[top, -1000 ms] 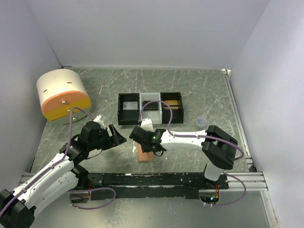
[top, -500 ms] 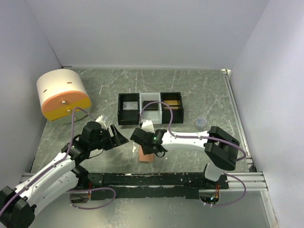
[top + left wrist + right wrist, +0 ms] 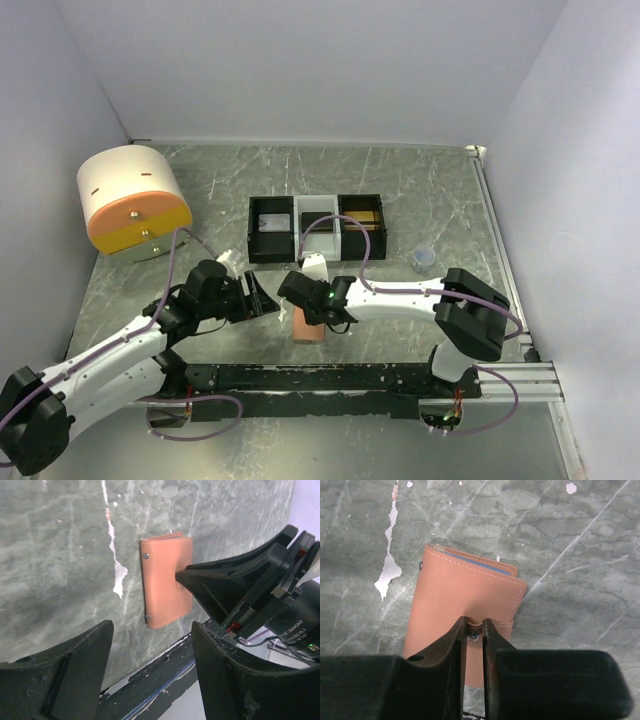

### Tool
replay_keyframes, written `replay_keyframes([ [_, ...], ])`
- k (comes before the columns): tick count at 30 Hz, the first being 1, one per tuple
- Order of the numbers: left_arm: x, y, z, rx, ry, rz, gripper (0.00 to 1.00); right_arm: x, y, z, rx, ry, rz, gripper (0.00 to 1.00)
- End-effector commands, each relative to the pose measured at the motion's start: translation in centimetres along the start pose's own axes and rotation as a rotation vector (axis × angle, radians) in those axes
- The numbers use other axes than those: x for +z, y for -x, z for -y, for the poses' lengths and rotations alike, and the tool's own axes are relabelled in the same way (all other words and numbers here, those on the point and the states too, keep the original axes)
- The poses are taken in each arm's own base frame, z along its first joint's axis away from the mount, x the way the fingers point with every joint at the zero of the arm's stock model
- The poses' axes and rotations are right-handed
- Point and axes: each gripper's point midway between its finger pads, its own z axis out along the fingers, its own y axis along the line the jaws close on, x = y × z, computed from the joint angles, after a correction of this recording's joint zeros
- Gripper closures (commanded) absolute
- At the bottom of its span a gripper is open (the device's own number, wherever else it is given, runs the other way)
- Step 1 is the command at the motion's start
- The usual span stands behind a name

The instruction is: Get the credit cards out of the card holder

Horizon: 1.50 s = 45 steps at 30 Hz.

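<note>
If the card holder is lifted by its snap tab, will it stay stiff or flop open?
Probably flop open: the card holder looks like soft folded leather, and the right hand seems to pinch only its tab. Being flat and thin, it would likely slide on the smooth table, not roll or tip.
</note>
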Motion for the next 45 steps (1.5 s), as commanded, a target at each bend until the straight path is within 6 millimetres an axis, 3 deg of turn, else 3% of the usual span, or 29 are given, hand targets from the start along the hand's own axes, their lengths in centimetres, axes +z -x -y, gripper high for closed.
replay_keyframes([
  [1, 0.7, -0.5, 2.5, 0.044, -0.077, -0.01, 0.25, 1.4, -3.2, 0.6, -0.024, 0.014, -0.084, 0.9],
  [8, 3.5, -3.2, 2.5, 0.102, 0.018, -0.078, 0.26, 0.4, -2.2, -0.5, 0.003, 0.118, -0.04, 1.0],
  [12, 5.0, -4.4, 3.7, 0.114, -0.003, -0.089, 0.27, -0.3, -1.7, -1.2, 0.027, 0.198, -0.017, 1.0],
  [15, 6.1, -5.2, 3.5, 0.14, 0.067, -0.1, 0.27, -0.9, -1.4, -1.8, 0.041, 0.256, 0.0, 1.0],
  [20, 6.9, -5.8, 0.3, 0.145, 0.279, -0.088, 0.36, -1.0, -1.1, -1.6, 0.074, 0.31, 0.0, 1.0],
  [28, 6.4, -7.1, -4.2, 0.141, 0.46, -0.1, 0.54, -2.0, -0.7, -0.5, 0.11, 0.358, 0.011, 1.0],
  [32, 6.1, -7.6, -5.1, 0.115, 0.478, -0.102, 0.54, -2.2, -0.9, -0.1, 0.119, 0.37, 0.011, 1.0],
  [36, 6.2, -7.6, -4.3, 0.109, 0.436, -0.095, 0.56, -2.1, -1.0, 0.7, 0.091, 0.32, -0.004, 1.0],
  [40, 6.7, -7.6, -2.8, 0.116, 0.359, -0.089, 0.56, -2.1, -0.9, 1.3, 0.057, 0.263, -0.018, 0.84],
  [45, 6.7, -7.5, -2.0, 0.104, 0.322, -0.077, 0.59, -2.3, -0.6, 0.1, 0.036, 0.278, -0.015, 0.68],
])
